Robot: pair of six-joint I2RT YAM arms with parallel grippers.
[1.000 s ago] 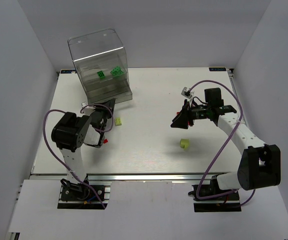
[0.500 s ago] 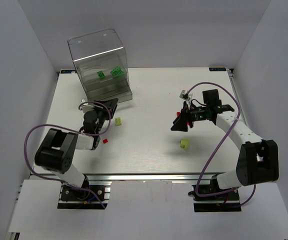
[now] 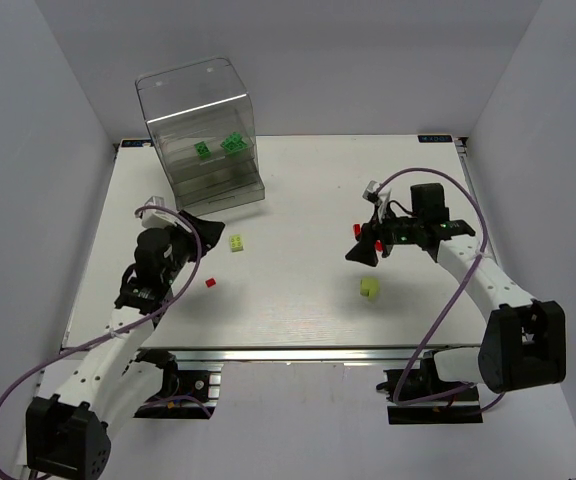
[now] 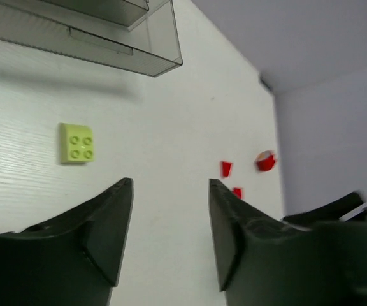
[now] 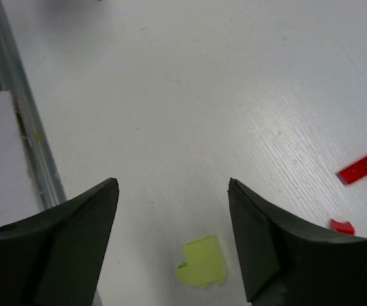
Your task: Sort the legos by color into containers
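Nearest, a chunky yellow-green lego (image 3: 370, 288) lies on the bench (image 3: 298, 190), at 6 o'clock of the right pincer (image 5: 172, 182), whose jaws stand apart and empty. The left pincer (image 4: 169, 182) is likewise spread and empty. A red lego (image 3: 210, 283) lies at its 6 o'clock and a flat yellow-green lego (image 3: 237, 242) at 4 o'clock. Farthest, at the bench's 11 o'clock, the clear cabinet (image 3: 203, 120) holds 2 green legos (image 3: 233, 143).

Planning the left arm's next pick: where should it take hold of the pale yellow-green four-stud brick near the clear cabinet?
Grip the four-stud brick by two opposite side walls, coming straight down from above. It lies flat on the table, studs up, so those flat, parallel walls are likely the only faces the open left gripper can pinch.
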